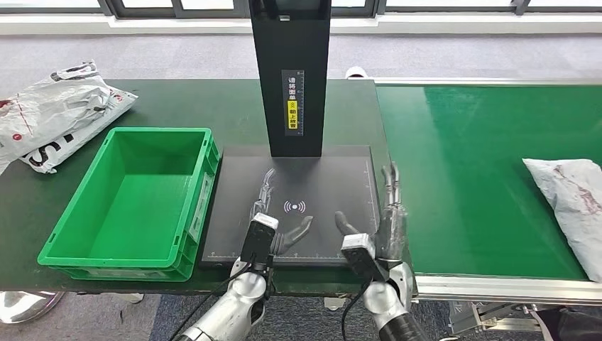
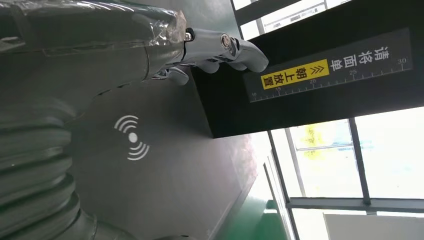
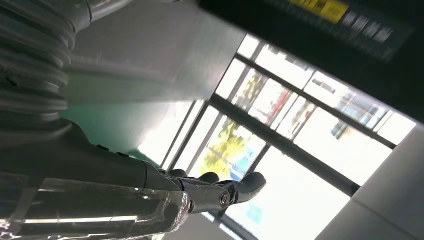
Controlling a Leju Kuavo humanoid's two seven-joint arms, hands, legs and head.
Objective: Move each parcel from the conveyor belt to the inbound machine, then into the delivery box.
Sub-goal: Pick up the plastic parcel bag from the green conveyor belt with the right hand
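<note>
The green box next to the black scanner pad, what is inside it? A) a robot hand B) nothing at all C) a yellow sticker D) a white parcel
B: the head view shows the green box with only its bare green floor, while one white parcel lies on the conveyor belt and other parcels sit on the table outside the box.

I see even daylight from the windows [image 3: 300,145], blown out in both wrist views; the right wrist view is motion-blurred.
</note>
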